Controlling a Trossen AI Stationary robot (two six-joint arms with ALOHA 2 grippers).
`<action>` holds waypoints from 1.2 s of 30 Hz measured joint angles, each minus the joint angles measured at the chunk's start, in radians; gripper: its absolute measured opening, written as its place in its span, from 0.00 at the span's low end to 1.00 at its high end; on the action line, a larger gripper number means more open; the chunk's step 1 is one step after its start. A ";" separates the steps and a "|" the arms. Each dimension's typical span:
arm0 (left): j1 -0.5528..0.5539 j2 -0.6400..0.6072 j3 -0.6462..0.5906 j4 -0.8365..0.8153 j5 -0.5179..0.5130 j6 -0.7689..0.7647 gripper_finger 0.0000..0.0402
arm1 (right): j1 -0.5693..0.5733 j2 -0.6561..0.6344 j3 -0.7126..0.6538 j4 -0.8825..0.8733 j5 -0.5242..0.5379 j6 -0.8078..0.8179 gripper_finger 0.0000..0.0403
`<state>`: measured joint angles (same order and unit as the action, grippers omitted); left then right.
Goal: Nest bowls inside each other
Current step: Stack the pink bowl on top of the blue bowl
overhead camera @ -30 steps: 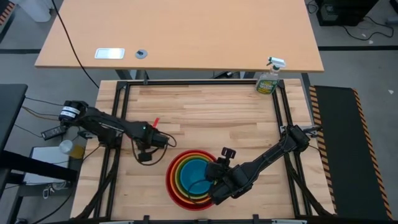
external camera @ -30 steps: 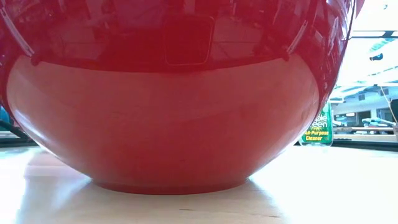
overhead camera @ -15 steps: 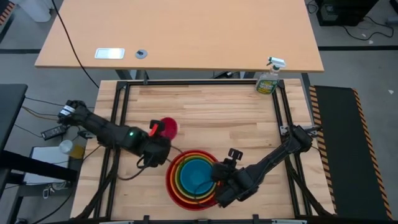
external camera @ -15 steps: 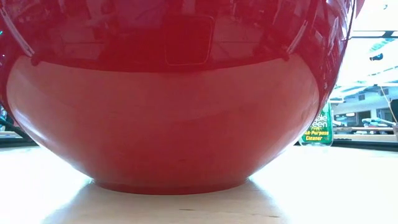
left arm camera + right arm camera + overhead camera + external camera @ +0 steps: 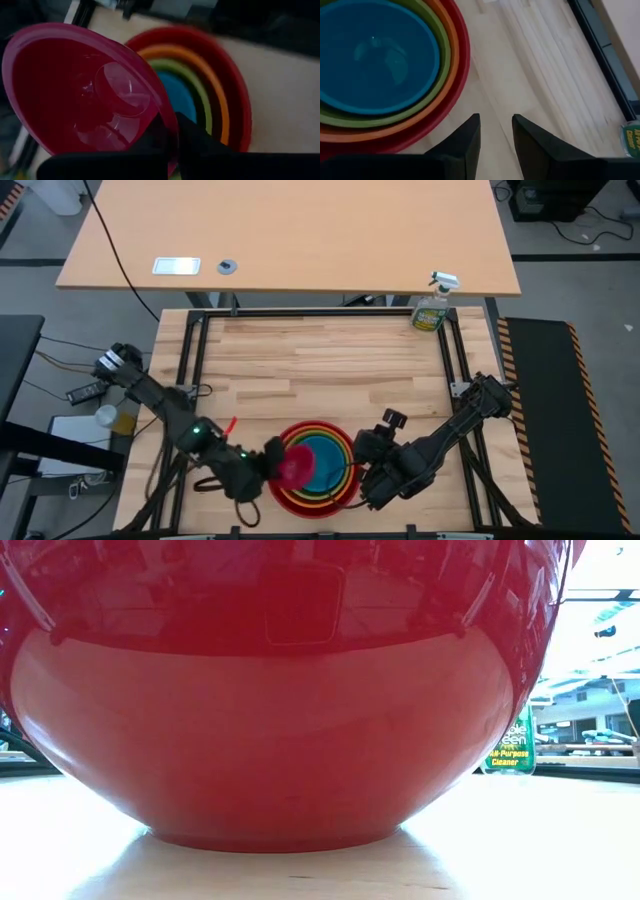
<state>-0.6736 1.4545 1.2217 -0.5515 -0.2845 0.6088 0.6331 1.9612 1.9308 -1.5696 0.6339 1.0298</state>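
Four bowls sit nested near the table's front edge: red (image 5: 338, 492) outermost, then orange, yellow-green and blue (image 5: 325, 457). The red bowl (image 5: 270, 720) fills the low view and rests on its base. The pink bowl (image 5: 297, 466) hangs tilted over the stack's left rim, with my left gripper (image 5: 272, 466) shut on it. To the right of the stack, my right gripper (image 5: 363, 475) stands open above bare wood, nothing between its fingers (image 5: 470, 135). My left gripper holds the pink bowl by its rim (image 5: 169, 120), one finger inside the bowl and one outside. The fingers come from the table's left, slanting down. The bowl is lifted clear and tipped, its hollow facing back toward the wrist, above the stack's left side.
A green spray bottle (image 5: 431, 308) stands at the table's far right corner, also showing as the spray bottle (image 5: 510, 750) behind the red bowl. Black frame rails (image 5: 455, 370) line the table's sides. Bare wood lies behind the stack.
My left gripper has carried the pink bowl from the table's left middle toward the near edge and right, up over the stack's left rim, rolling so the bowl has turned about. My right gripper has drawn back to the right, off the stack's right rim.
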 joint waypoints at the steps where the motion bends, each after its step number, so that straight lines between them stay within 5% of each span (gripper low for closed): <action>1: 0.012 0.017 0.000 0.026 0.031 0.005 0.04 | 0.000 -0.001 0.000 -0.001 0.002 0.000 0.30; 12: 0.151 0.272 0.053 0.040 0.226 -0.005 0.03 | 0.000 -0.042 -0.022 -0.002 0.007 -0.036 0.30; 21: 0.200 0.342 0.075 0.026 0.234 -0.009 0.07 | 0.001 -0.064 -0.077 0.005 0.004 0.014 0.30; 26: 0.199 0.340 0.075 0.028 0.234 -0.011 0.18 | 0.001 -0.064 -0.077 0.023 0.003 0.014 0.30; 36: 0.196 0.278 0.075 0.036 0.234 -0.092 0.56 | 0.001 -0.064 -0.077 0.047 -0.001 0.014 0.30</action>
<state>-0.4776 1.7330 1.2964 -0.5156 -0.0505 0.5166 0.6338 1.8977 1.8538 -1.5228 0.6332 1.0443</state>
